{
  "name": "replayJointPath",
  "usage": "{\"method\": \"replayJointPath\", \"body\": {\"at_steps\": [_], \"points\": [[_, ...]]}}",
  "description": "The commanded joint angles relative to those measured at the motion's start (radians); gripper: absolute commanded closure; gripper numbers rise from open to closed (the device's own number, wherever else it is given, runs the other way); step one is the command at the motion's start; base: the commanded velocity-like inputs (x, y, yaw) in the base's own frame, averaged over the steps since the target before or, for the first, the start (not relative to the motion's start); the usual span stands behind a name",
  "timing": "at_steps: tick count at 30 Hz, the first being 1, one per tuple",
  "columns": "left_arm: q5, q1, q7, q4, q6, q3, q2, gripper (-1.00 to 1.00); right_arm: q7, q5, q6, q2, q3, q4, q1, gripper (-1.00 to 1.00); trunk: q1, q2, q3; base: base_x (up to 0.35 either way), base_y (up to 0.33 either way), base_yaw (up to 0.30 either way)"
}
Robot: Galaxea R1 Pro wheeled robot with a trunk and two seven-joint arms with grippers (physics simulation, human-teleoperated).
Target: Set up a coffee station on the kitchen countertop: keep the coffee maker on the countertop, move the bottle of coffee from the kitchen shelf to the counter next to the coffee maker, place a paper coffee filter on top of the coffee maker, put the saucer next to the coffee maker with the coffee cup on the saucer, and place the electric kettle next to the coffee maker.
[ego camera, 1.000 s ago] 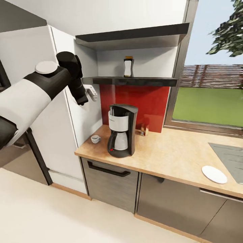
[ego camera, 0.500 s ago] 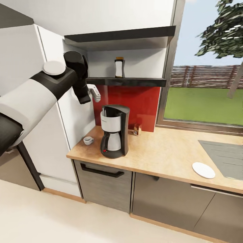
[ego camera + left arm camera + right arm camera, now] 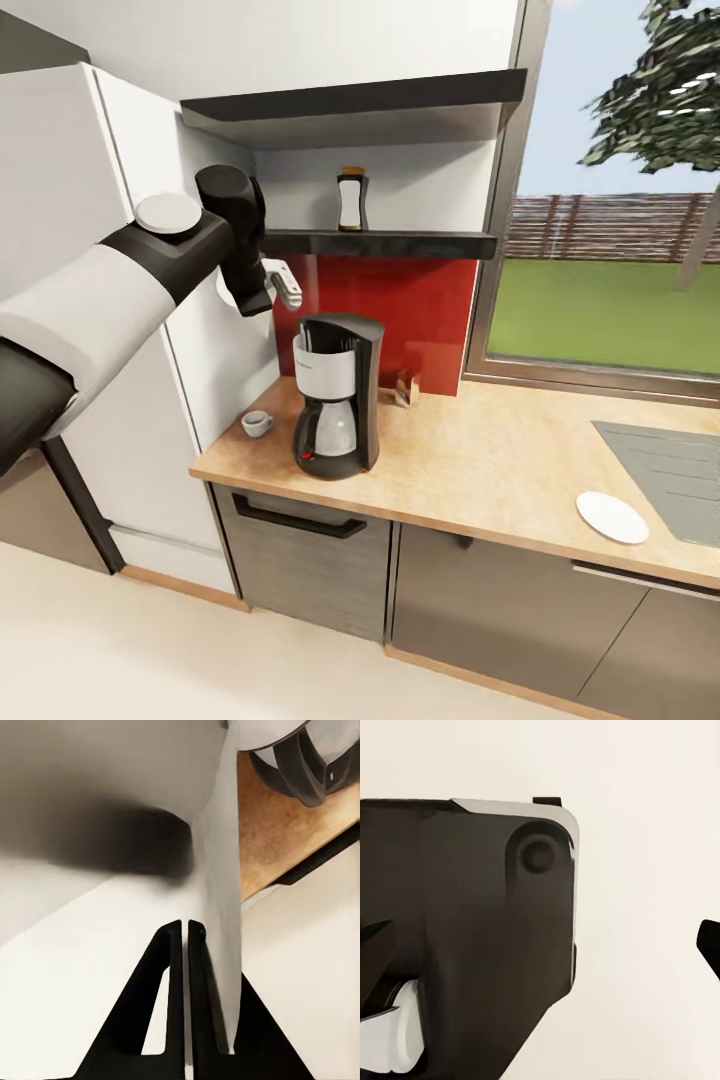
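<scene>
Coffee bottle (image 3: 350, 199) on shelf (image 3: 380, 242), coffee maker (image 3: 335, 408) below, left hand (image 3: 285, 288) pressed together beside shelf edge.

Raised black-and-white left arm (image 3: 170, 250) carried toward three o'clock against the tall white cabinet (image 3: 130, 300), its pale left gripper (image 3: 288, 290) brought in under the end of the dark lower wall shelf (image 3: 380, 242), just above the black-and-silver drip coffee maker (image 3: 335, 395). Head camera swung between frames, so counter, window and shelf slid across the picture together.
</scene>
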Motion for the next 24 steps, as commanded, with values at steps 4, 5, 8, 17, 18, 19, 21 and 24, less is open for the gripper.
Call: {"method": "replayJointPath", "body": {"at_steps": [4,5,8,17,18,19,21,24], "points": [[-0.006,-0.005,-0.009,0.007,0.006,-0.004,0.001,1.00,0.002,0.000,0.006,0.001,0.000,-0.002,0.000,-1.00,0.001,-0.002,-0.002,0.000,0.000,0.000],[-0.005,-0.004,-0.009,0.008,0.005,-0.004,0.001,1.00,0.002,0.000,0.006,0.001,0.000,-0.002,0.000,-1.00,0.001,-0.002,-0.002,0.000,0.000,0.000],[-0.005,-0.003,-0.009,0.009,0.005,-0.002,0.001,1.00,0.003,0.000,0.006,0.001,0.000,-0.003,0.000,-1.00,0.001,-0.002,-0.002,0.000,0.000,0.000],[-0.006,-0.003,-0.009,0.008,0.006,0.002,0.001,1.00,0.003,0.000,0.007,-0.002,-0.001,-0.002,0.000,-1.00,0.001,-0.002,-0.002,0.000,0.000,-0.039],[-0.006,-0.003,-0.009,0.008,0.006,0.001,0.001,1.00,0.003,0.000,0.007,-0.002,-0.001,-0.002,0.000,-1.00,0.001,-0.002,-0.002,0.000,0.000,-0.221],[-0.006,-0.003,-0.009,0.008,0.006,0.001,0.001,1.00,0.003,0.000,0.008,-0.002,-0.001,-0.002,0.000,-1.00,0.001,-0.002,-0.002,0.000,0.000,-0.236],[-0.006,-0.003,-0.009,0.008,0.007,0.000,0.000,1.00,0.003,-0.001,0.008,-0.002,-0.001,-0.002,0.000,-1.00,0.001,-0.002,-0.002,0.000,0.000,-0.266],[-0.006,-0.003,-0.009,0.008,0.007,-0.001,-0.001,1.00,0.003,-0.001,0.008,-0.002,-0.001,-0.002,0.000,-1.00,0.001,-0.002,-0.002,0.000,0.000,-0.284]]}}
